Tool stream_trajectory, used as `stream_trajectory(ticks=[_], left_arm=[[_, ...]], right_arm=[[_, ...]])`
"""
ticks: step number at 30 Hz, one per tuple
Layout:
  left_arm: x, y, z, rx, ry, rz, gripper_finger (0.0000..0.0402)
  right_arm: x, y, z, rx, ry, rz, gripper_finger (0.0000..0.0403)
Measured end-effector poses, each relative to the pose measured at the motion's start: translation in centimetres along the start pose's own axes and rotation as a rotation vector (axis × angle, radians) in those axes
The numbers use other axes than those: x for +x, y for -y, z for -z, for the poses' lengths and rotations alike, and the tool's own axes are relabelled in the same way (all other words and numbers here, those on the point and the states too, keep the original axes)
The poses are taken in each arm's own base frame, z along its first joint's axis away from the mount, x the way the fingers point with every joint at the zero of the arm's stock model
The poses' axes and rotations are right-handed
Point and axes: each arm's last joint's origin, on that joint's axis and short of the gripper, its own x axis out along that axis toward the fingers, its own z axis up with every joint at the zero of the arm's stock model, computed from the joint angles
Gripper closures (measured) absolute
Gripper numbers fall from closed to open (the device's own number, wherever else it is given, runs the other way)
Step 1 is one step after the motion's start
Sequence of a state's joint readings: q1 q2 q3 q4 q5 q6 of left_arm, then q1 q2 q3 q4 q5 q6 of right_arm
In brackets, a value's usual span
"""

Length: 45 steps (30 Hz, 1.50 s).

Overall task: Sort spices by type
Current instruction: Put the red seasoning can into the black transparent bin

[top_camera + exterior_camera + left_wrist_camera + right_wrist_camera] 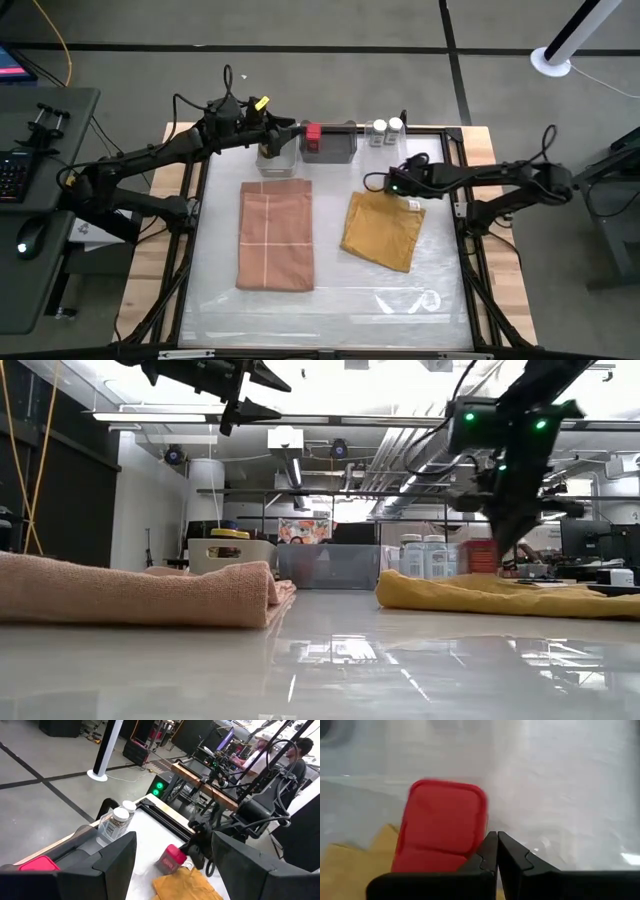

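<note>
The right gripper (pixel 496 851) is seen with its fingers clenched together on nothing, just beside a red boxy tin (pixel 442 825) at the far edge of the mustard cloth (pixel 383 229), right of centre in the high view; whether the tin is touched cannot be told. The left gripper (pixel 283 128) hangs with fingers spread and empty over a white bin (pixel 277 157) at upper centre; a yellow-lidded jar (pixel 229 534) shows in that bin in the low view. A second red tin (pixel 312 133) sits at a grey bin (pixel 330 142); two clear white-topped shakers (pixel 387 130) stand just right of it. A pink cloth (pixel 275 235) lies left of centre.
</note>
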<state>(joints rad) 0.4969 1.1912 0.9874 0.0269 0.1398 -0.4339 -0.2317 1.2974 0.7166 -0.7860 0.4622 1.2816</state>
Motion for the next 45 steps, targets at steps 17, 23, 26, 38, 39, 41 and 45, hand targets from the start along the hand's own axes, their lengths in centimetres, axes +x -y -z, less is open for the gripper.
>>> stream_trajectory(ticks=[17,23,26,38,39,41,45], left_arm=[[0.0,-0.1,0.1,0.021,-0.014,-0.006,0.0156],[0.0,-0.2,0.5,0.028,-0.048,-0.021,0.0156],[0.0,-0.4,0.8,0.023,-0.081,-0.034,0.0156],[-0.8,0.3,3.4,0.406,-0.566,0.124,0.0156],[-0.3,0.5,3.7,0.488,-0.608,0.128,0.0156],[1.1,1.2,4.0,0.651,-0.647,0.149,0.0156],[5.3,2.6,5.8,0.932,-0.784,0.182,0.0156]], right_arm=[[3.7,-8.8,-0.8,-0.058,0.009,-0.408,0.0403],[4.1,-14.2,-2.0,-0.163,-0.006,-0.542,0.0403],[4.0,-16.8,-2.4,-0.268,-0.033,-0.616,0.0403],[-5.0,-13.5,-6.3,-0.562,0.054,-0.503,0.0403],[-6.0,-12.7,-6.8,-0.558,0.074,-0.495,0.0403],[-8.2,-11.0,-7.5,-0.53,0.118,-0.488,0.0403],[-11.8,-7.8,-8.5,-0.431,0.19,-0.489,0.0403]])
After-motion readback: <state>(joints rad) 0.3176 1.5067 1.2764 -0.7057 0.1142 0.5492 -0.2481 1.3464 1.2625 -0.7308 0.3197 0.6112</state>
